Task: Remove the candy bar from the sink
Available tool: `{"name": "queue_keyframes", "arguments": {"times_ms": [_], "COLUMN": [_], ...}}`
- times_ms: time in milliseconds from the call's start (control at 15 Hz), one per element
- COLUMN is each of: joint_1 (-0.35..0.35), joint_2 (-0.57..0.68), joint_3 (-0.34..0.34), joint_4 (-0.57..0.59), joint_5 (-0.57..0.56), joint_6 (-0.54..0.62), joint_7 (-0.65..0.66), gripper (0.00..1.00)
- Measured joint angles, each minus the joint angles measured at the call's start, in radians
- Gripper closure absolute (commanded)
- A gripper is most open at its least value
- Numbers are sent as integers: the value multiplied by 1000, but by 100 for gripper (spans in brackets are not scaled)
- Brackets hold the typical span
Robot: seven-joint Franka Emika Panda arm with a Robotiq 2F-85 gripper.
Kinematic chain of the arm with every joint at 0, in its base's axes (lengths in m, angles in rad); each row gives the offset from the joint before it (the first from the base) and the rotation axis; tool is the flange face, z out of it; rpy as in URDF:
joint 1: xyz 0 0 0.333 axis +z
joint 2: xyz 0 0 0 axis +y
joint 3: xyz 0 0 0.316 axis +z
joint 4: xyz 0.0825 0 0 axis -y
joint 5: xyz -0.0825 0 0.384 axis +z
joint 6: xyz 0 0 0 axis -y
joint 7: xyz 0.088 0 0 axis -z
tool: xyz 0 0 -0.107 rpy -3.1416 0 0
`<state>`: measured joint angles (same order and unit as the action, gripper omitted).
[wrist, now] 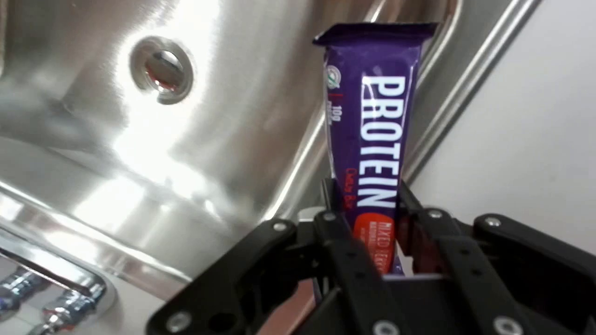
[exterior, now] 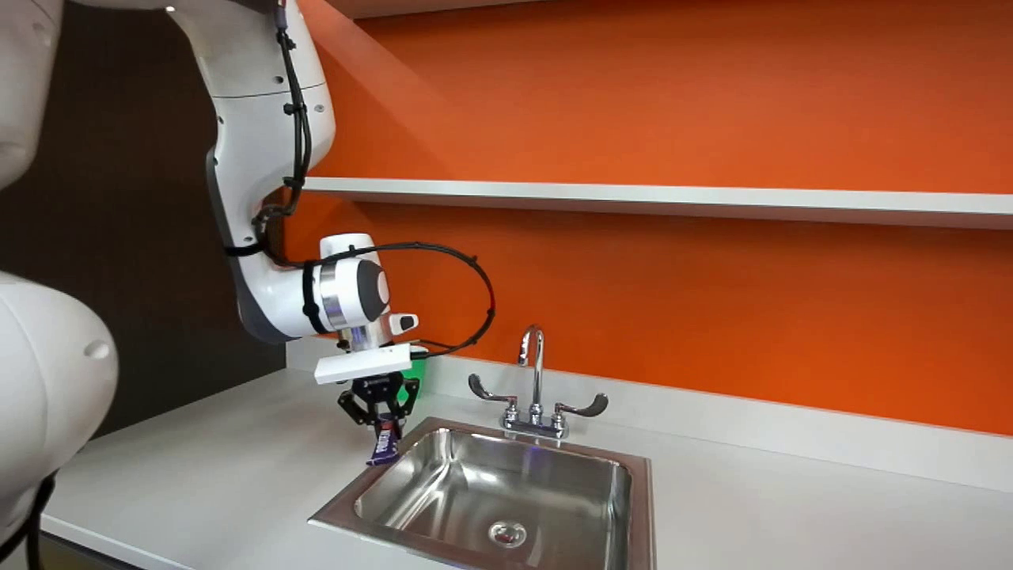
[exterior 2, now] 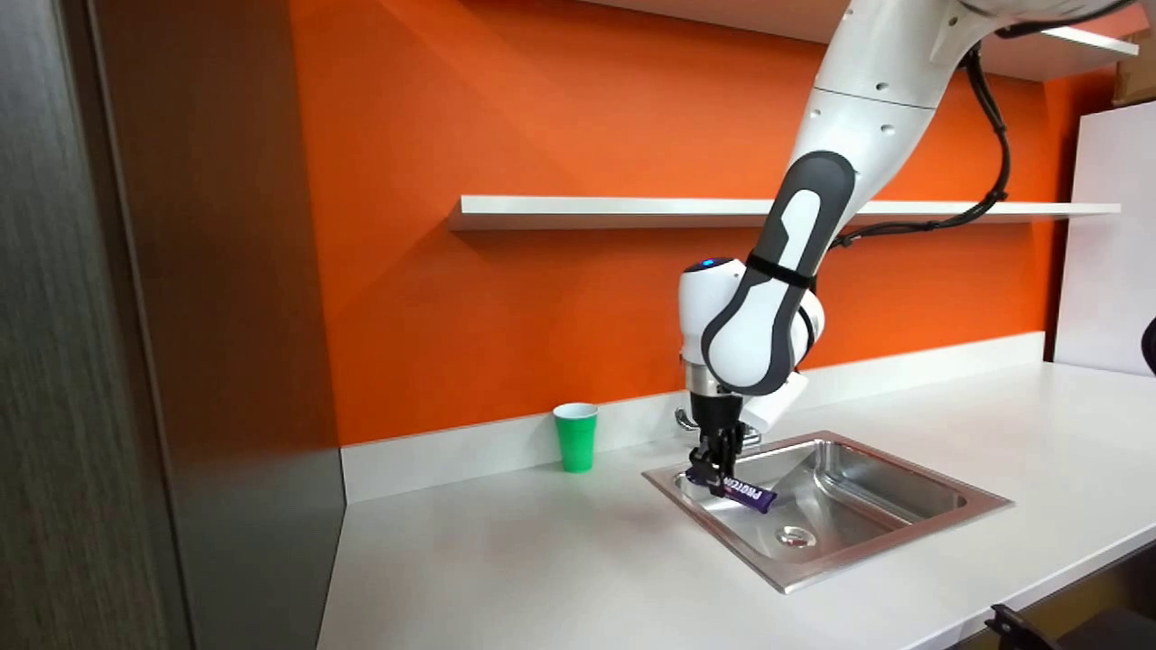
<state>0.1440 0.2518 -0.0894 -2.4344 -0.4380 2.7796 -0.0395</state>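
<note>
The candy bar is a purple wrapped bar with white "PROTEIN" lettering and a red patch. It shows in both exterior views (exterior: 385, 446) (exterior 2: 751, 496) and in the wrist view (wrist: 372, 107). My gripper (exterior: 388, 421) (exterior 2: 720, 483) (wrist: 365, 190) is shut on it, with one finger on each long side near one end; the rest sticks out past the fingertips. The bar is held up, above the side rim of the stainless-steel sink (exterior: 643, 507) (exterior 2: 867, 549). The sink's drain (wrist: 161, 70) shows in the wrist view. The bar's gripped end is partly hidden by the fingers.
A chrome two-handle faucet (exterior: 537, 380) stands at the sink's back rim. A green cup (exterior 2: 576, 442) stands by the backsplash near the gripper, partly hidden behind it in an exterior view (exterior: 412, 378). A white shelf (exterior: 633, 193) runs along the orange wall above the counter (exterior 2: 506, 560).
</note>
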Motion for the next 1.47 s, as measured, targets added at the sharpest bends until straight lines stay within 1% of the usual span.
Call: {"name": "queue_keyframes", "arguments": {"times_ms": [400,733,800,867,1000,1200,1267,1467], "joint_1": [47,64,66,68,68,68,67,61], "joint_2": [29,67,71,75,80,80,80,77], "joint_3": [98,132,133,133,133,133,133,133], "joint_4": [0,2,2,2,2,2,2,1], "joint_5": [0,0,0,0,0,7,11,52], "joint_6": [14,29,31,33,36,41,43,43], "joint_7": [-7,-19,-21,-22,-24,-26,-26,-27], "gripper": [93,93,45,44,31,7,1,0]}}
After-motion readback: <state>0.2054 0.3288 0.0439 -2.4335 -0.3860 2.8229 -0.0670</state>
